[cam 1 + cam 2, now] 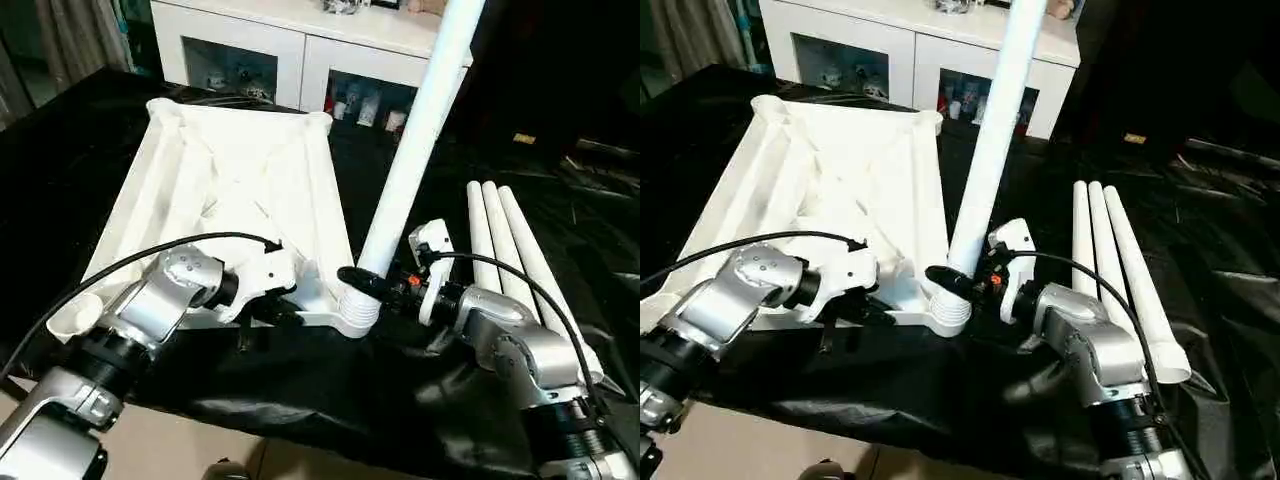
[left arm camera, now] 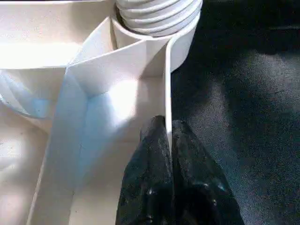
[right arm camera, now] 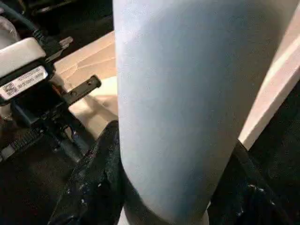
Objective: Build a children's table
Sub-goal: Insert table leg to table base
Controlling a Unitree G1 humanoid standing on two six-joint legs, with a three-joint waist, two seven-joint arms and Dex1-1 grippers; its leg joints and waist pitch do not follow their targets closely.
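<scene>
Leg (image 1: pixel 415 150) stands near-upright in tabletop's (image 1: pixel 240 170) corner socket (image 1: pixel 358 312)

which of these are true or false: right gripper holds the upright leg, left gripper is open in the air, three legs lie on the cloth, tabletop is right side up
The right gripper holds the upright leg: true.
The left gripper is open in the air: false, it is shut on the tabletop's rim.
Three spare legs lie on the black cloth: true.
The tabletop is right side up: false, its ribbed underside faces up.
</scene>
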